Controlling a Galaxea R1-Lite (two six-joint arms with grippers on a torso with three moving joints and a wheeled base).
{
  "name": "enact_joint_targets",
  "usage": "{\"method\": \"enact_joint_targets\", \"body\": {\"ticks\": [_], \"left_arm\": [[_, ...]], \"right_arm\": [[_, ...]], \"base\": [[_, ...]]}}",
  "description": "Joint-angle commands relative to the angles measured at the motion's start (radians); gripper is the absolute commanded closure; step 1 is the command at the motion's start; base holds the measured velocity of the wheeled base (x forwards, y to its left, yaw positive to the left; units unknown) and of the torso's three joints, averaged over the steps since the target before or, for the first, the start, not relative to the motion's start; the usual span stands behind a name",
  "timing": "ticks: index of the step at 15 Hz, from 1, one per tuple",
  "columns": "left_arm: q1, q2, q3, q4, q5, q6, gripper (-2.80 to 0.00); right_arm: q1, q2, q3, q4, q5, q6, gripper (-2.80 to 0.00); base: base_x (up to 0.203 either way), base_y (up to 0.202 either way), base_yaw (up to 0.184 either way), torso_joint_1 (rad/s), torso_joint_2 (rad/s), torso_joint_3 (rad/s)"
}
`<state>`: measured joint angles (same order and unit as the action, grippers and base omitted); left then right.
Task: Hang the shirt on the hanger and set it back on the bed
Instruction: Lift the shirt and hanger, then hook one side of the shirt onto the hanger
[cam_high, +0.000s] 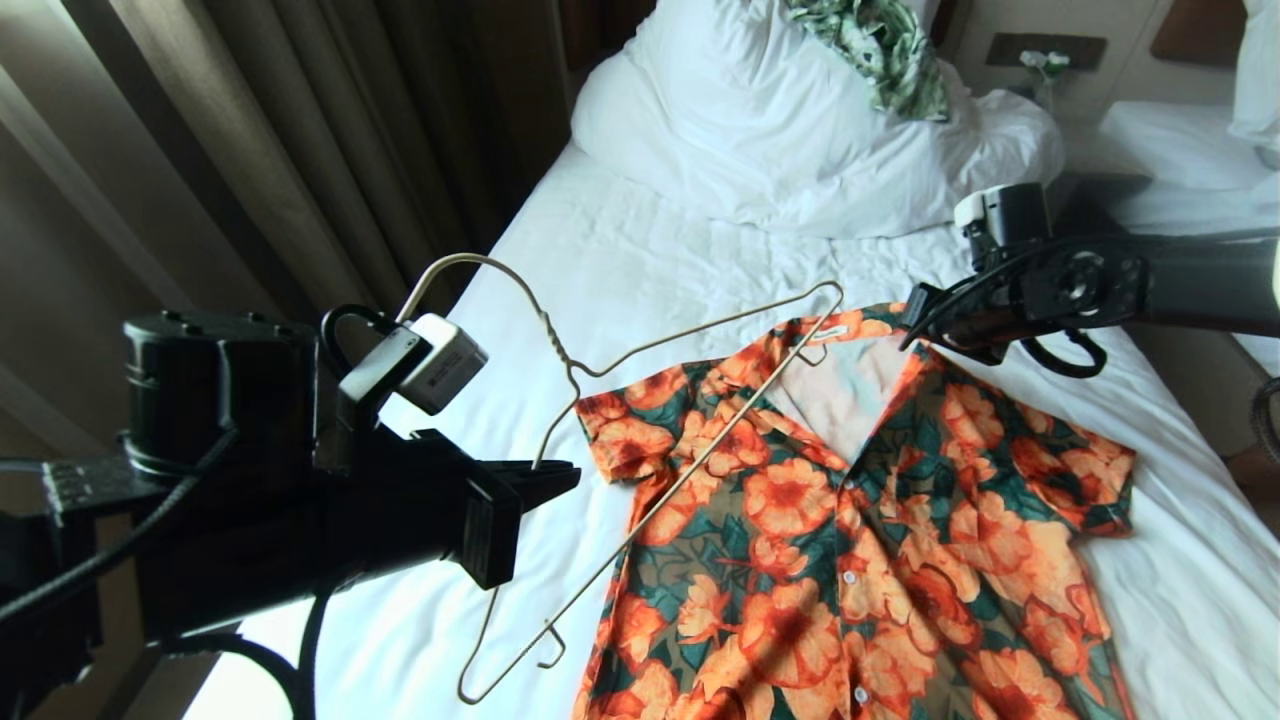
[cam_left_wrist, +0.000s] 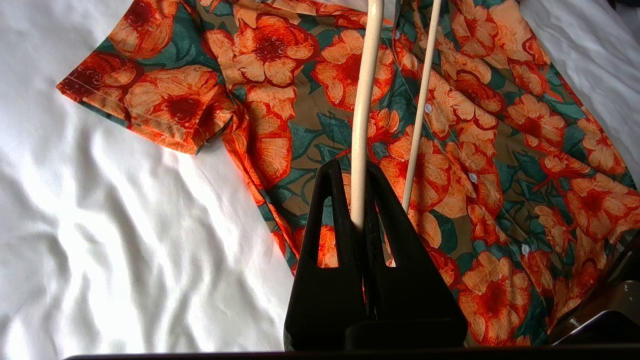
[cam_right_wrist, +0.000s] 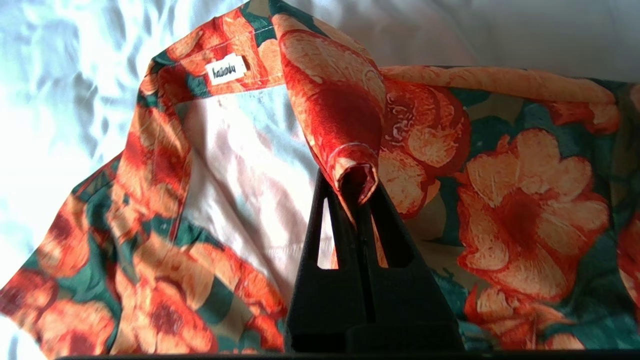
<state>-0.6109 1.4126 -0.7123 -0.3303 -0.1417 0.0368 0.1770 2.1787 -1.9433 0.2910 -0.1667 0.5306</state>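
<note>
L gripper (cam_left_wrist: 361, 220) clamps hanger (cam_high: 640, 400) over shirt (cam_high: 860, 520); R gripper (cam_right_wrist: 357, 200) pinches its collar, on bed (cam_high: 620, 250).

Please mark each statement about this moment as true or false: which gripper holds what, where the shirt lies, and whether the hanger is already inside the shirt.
1. The left gripper is shut on the hanger. True.
2. The right gripper is open above the shirt. False: it is shut on the shirt's collar edge.
3. The shirt lies on the bed. True.
4. The hanger is already inside the shirt. False: it is over the shirt, outside it.
5. A green-and-white garment lies near the pillow. True.
</note>
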Motion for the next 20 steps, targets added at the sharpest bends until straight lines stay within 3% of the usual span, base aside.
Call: {"method": "enact_joint_targets", "body": {"ticks": [1, 7, 13, 20], "left_arm": [[0.003, 0.055, -0.001, -0.015, -0.001, 0.0, 0.0], [0.017, 0.175, -0.006, -0.091, -0.001, 0.035, 0.0], [0.027, 0.148, 0.003, -0.09, -0.003, 0.035, 0.0], [-0.115, 0.108, 0.035, -0.077, 0.0, 0.032, 0.0]], "right_arm": [[0.004, -0.09, 0.028, 0.008, 0.011, 0.003, 0.0], [0.08, -0.273, 0.168, 0.013, 0.033, -0.005, 0.0], [0.227, -0.459, 0.295, 0.015, 0.05, -0.028, 0.0], [0.376, -0.58, 0.371, 0.026, 0.046, -0.119, 0.0]], "base": [[0.0, 0.0, 0.0, 0.0, 0.0, 0.0], [0.0, 0.0, 0.0, 0.0, 0.0, 0.0], [0.0, 0.0, 0.0, 0.0, 0.0, 0.0], [0.0, 0.0, 0.0, 0.0, 0.0, 0.0]]}}
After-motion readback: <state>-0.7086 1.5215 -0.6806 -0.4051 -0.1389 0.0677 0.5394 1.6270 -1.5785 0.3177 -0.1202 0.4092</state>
